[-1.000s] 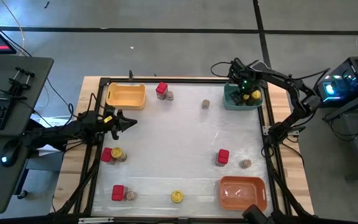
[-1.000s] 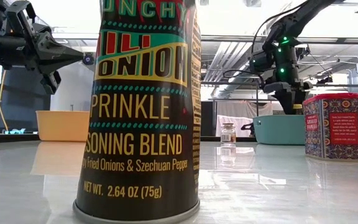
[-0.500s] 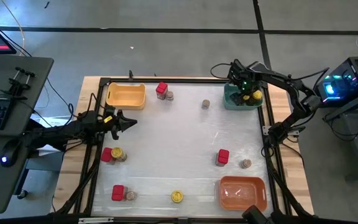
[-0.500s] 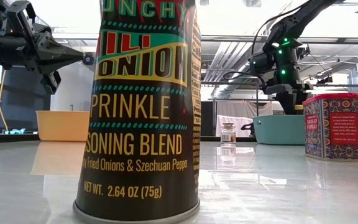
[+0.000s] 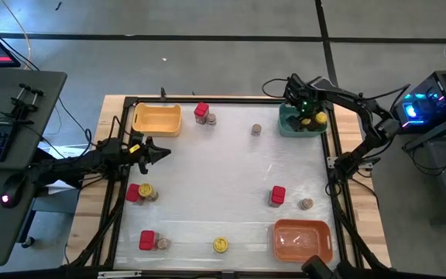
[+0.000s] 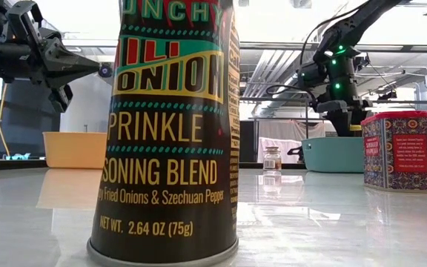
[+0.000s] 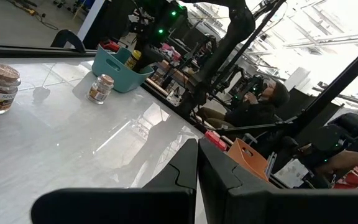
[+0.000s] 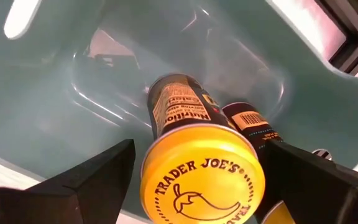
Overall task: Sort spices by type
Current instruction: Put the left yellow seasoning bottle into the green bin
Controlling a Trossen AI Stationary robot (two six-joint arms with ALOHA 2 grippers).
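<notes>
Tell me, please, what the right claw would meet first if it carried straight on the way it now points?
Most likely the yellow-lidded jar: the right claw, open, points down into the teal tray, and that jar's lid sits directly between its fingers. A second jar lies beside it; depth is hard to judge.

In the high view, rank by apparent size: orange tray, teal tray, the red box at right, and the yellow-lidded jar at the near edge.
1. Orange tray.
2. Teal tray, partly hidden by the right arm, so unsure.
3. Red box and yellow-lidded jar: look alike, no ranking.
</notes>
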